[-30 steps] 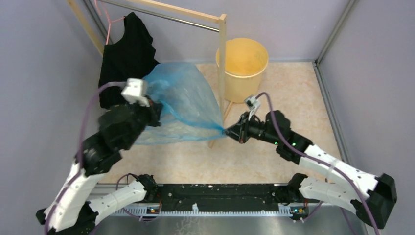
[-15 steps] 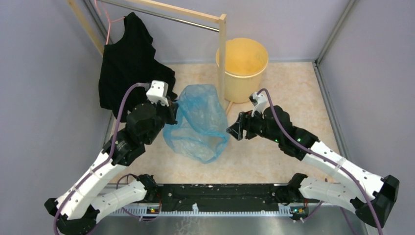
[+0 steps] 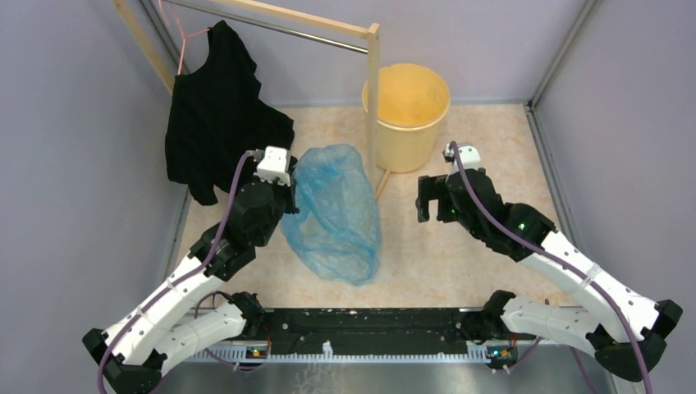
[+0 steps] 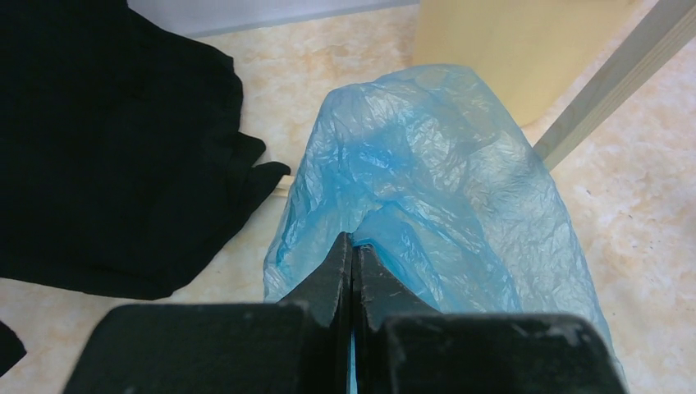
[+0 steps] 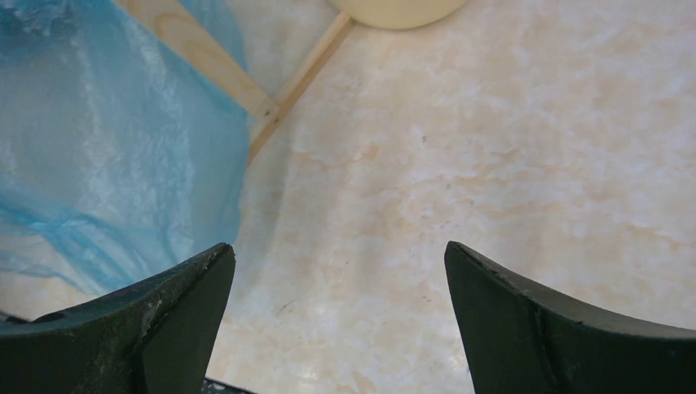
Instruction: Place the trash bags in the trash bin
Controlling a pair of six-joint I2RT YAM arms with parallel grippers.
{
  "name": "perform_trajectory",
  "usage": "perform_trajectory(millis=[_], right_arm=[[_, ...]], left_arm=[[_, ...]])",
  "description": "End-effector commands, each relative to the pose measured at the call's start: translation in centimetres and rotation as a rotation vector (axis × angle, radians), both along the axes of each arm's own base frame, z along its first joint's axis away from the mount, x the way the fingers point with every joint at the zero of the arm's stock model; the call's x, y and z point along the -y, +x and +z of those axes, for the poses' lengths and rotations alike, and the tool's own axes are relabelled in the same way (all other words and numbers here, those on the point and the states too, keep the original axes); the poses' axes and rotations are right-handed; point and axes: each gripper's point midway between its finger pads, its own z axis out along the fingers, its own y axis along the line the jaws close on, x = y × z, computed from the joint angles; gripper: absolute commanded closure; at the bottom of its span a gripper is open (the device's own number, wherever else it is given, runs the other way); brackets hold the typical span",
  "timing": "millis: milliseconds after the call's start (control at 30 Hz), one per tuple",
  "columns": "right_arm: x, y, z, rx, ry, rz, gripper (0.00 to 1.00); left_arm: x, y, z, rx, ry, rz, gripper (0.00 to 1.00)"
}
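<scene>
The blue trash bag (image 3: 336, 213) is pinched at its edge by the tightly closed left fingers (image 4: 338, 275) and hangs in the air near the trash bin (image 3: 402, 144). Nothing is held by the wide-spread right fingers (image 5: 176, 304). The bag seems light, soft and slippery, so a bunched fold should be gripped.

The bag (image 3: 336, 215) hung in the air between the grippers, with the left gripper (image 3: 289, 194) at its left edge and the right gripper (image 3: 425, 200) apart on its right. Behind it stood the bin (image 3: 406, 115), just right of the rack post (image 3: 373, 90). The shirt (image 3: 215, 107) hung far left.
</scene>
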Motion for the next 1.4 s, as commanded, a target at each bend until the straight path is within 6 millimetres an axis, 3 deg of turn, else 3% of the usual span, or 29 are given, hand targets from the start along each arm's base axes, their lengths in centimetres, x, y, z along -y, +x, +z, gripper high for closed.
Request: perform_trajectory(millis=[0, 133, 267, 367, 567, 800, 967, 1067, 1200, 1367], right_arm=[[2.6, 2.7, 2.9, 0.101, -0.111, -0.109, 0.01], [2.6, 5.4, 2.6, 0.069, -0.085, -0.116, 0.01], [2.3, 8.6, 1.8, -0.016, 0.115, -0.135, 0.01], [3.4, 11.1, 1.4, -0.052, 0.248, -0.229, 0.01], [6.7, 16.1, 3.7, 0.066, 0.327, -0.433, 0.01], [5.6, 21.7, 4.5, 0.047, 0.337, -0.479, 0.01], [5.3, 23.7, 6.1, 0.114, 0.379, -0.492, 0.01], [4.8, 25.2, 6.0, 0.135, 0.388, -0.479, 0.03], [4.8, 27.7, 4.1, 0.095, 0.301, -0.488, 0.13], [5.1, 28.4, 2.1, 0.074, 0.229, -0.505, 0.50]], left_arm=[[-1.1, 0.3, 1.7, 0.078, -0.013, 0.045, 1.00], [-1.3, 0.3, 1.6, 0.081, -0.004, 0.047, 1.00], [-1.2, 0.4, 1.3, 0.076, 0.007, 0.048, 1.00], [-1.3, 0.5, 1.1, 0.073, 0.012, 0.052, 1.00], [-0.8, 0.9, 0.3, 0.056, 0.040, 0.043, 1.00], [-0.5, 1.1, -0.1, 0.045, 0.047, 0.024, 1.00], [-0.1, 1.3, -0.6, 0.024, 0.057, 0.011, 1.00], [0.1, 1.2, -0.6, 0.025, 0.047, -0.004, 1.00], [0.1, 1.2, -0.5, 0.026, 0.042, -0.006, 1.00], [0.0, 1.1, -0.3, 0.031, 0.040, -0.010, 1.00]])
